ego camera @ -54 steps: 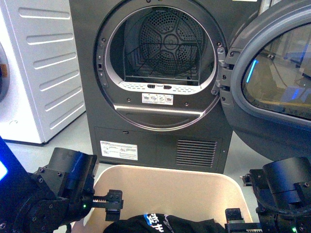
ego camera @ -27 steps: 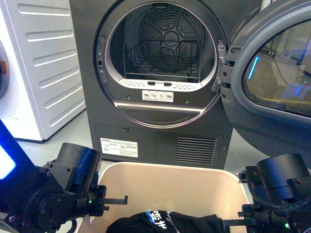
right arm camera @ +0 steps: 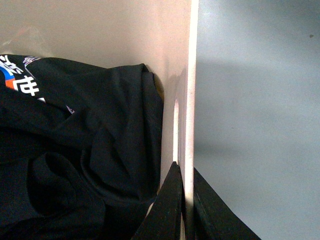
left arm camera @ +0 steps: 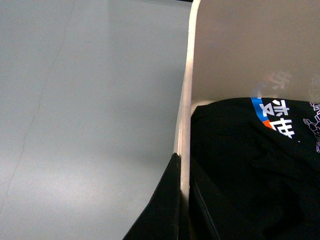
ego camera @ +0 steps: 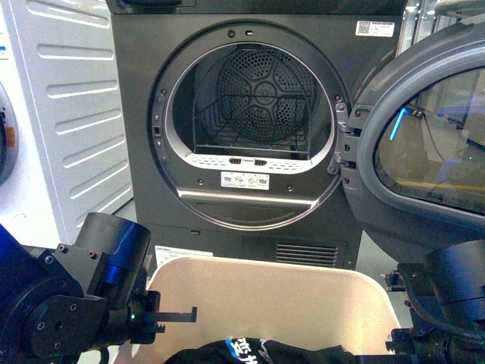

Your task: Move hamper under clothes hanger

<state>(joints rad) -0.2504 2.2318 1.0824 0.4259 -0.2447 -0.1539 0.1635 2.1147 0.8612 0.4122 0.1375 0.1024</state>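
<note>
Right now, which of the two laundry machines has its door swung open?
The dark grey machine behind the hamper: its round door hangs open, baring the drum. The white machine beside it shows mostly its ribbed side.

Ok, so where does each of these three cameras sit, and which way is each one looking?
Front view: on the robot's body between the arms, facing the open dryer; the hamper is below, with the left arm and right arm in the lower corners.
Left wrist view: on the left wrist, looking along the left claw, which grips the hamper's rim, floor outside.
Right wrist view: on the right wrist, looking along the right claw, gripping the opposite rim.
Shared: all three show the hamper and the black garment inside.
</note>
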